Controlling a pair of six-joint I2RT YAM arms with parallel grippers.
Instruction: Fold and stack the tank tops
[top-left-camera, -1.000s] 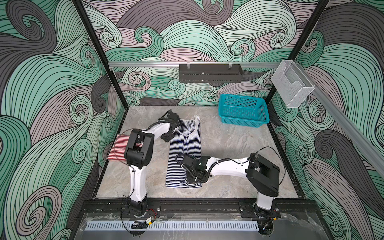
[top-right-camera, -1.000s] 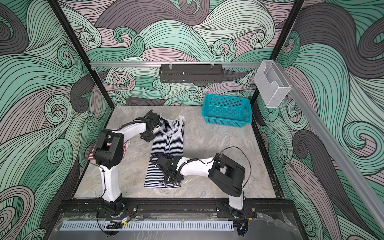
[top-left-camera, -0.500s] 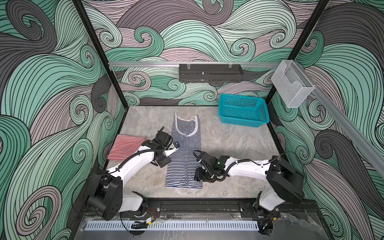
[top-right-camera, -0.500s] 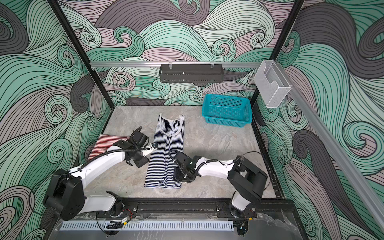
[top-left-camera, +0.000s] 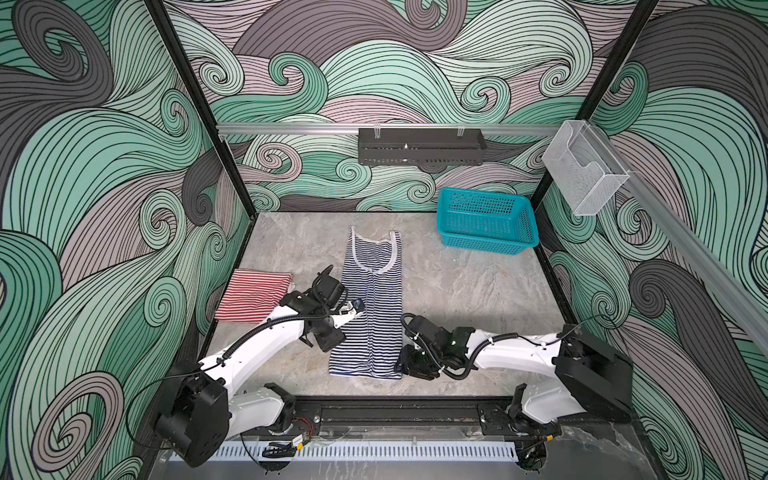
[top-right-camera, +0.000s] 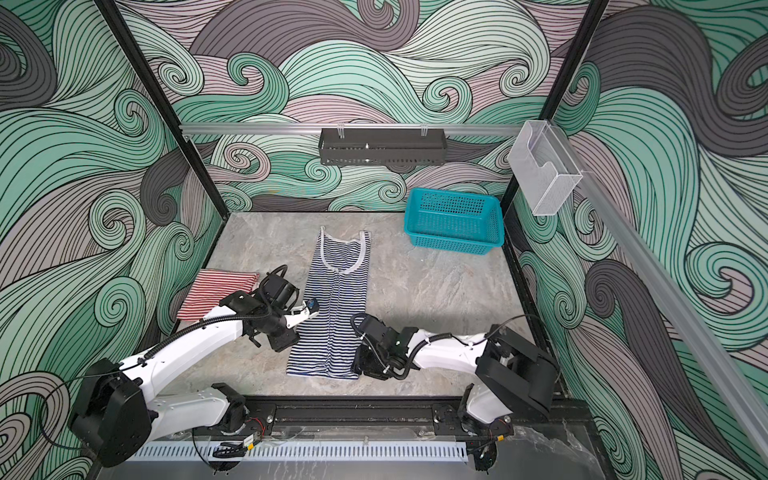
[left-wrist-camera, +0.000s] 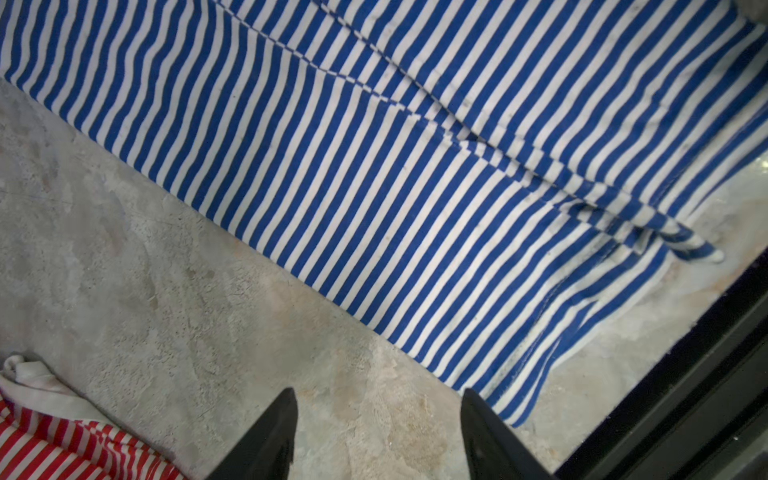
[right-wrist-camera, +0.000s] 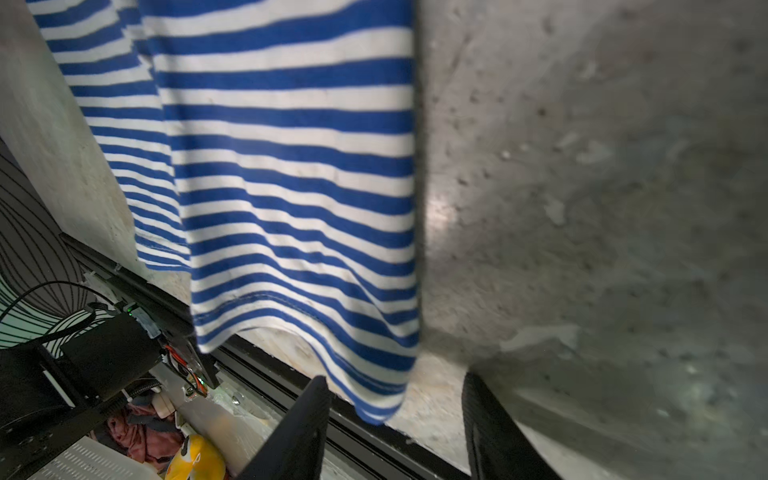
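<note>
Since a second ago: left pincer (top-left-camera: 332, 340) up and away from the neckline, now over bare bench (top-left-camera: 465, 291), just beside the left edge of the navy tank top (top-left-camera: 372, 316) near its hem corner. Right pincer (top-left-camera: 409, 365) off the striped cloth, now at the hem's right corner. Navy tank top itself unmoved: flat, narrow, lengthwise down the middle of the bench, neckline toward the back. Red tank top (top-left-camera: 253, 297), half hidden behind the left arm (top-left-camera: 257, 349) before, now in full sight: folded, at the bench's left edge, apart from the navy one.

Only in both top views: white-trimmed neckline and straps, plus the teal basket (top-left-camera: 486, 245) at the back right, well apart from both tops.

Only in the left wrist view: left pincer (left-wrist-camera: 378, 392) parted wide, nothing but grey bench between the black fingers (left-wrist-camera: 270, 436); a long fold ridge across the navy tank top (left-wrist-camera: 374, 166); a corner of the red tank top (left-wrist-camera: 50, 449), pale trim bunched at its edge.

Only in the right wrist view: right pincer (right-wrist-camera: 395, 376) parted, gripping nothing, the rippled hem corner of the navy tank top (right-wrist-camera: 282, 166) lying loose in the gap, not clamped; beyond the front rail (right-wrist-camera: 266, 365), a yellow object (right-wrist-camera: 195, 461) and a pink object (right-wrist-camera: 133, 432), too blurred to name.
</note>
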